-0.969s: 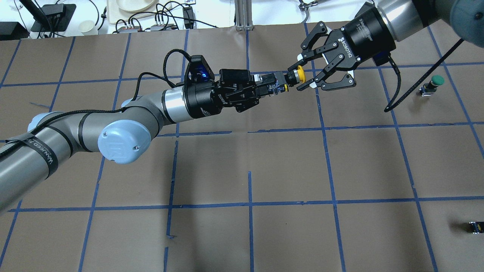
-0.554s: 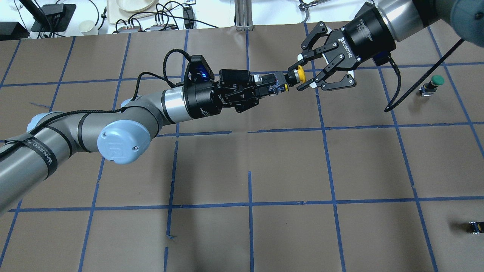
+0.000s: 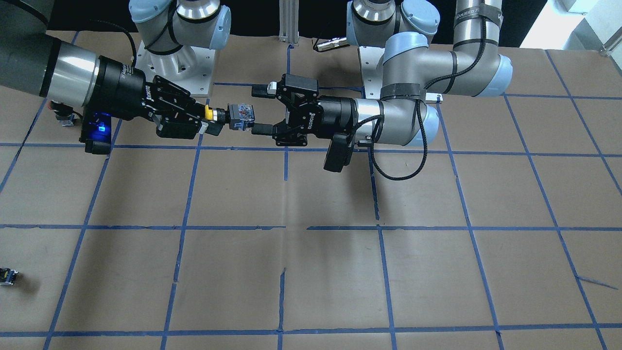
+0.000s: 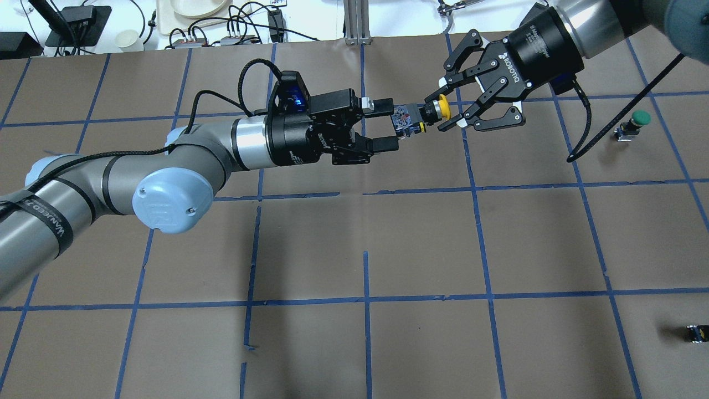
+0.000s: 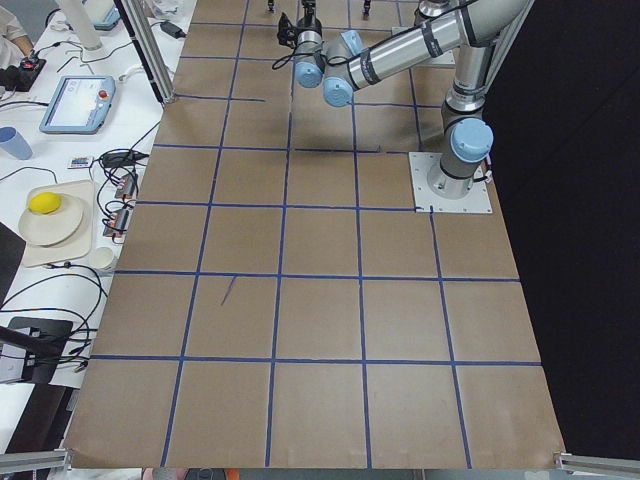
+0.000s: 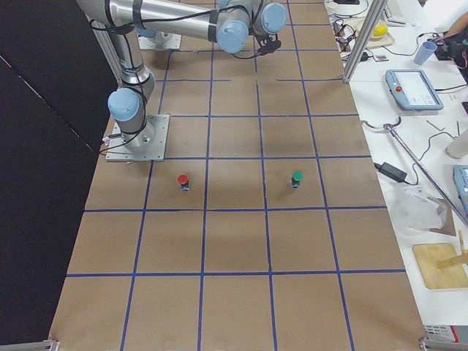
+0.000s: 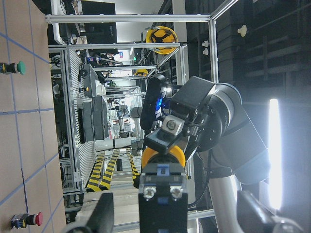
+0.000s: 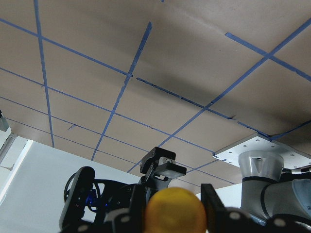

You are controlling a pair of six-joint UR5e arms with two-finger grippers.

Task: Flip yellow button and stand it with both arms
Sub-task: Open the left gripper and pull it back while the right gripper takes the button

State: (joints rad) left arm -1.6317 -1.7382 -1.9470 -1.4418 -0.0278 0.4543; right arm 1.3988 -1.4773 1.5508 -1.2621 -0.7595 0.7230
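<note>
Where the arms meet, upper centre of frame: left claw (image 4: pixel 388 124) spread open, touching nothing; yellow button (image 4: pixel 422 115) sideways in mid-air; right claw (image 4: pixel 443 107) pinching its cap. Handover judged done; standing it on the table (image 4: pixel 388 233) is left.

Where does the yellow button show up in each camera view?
Front-facing: yellow button upper left of centre.
Overhead: button upper right of centre.
Exterior left: too small to tell.
Exterior right: not discernible.
Left wrist: button bottom centre.
Right wrist: its cap at bottom edge.
Landmark: right gripper clamps its cap.
</note>
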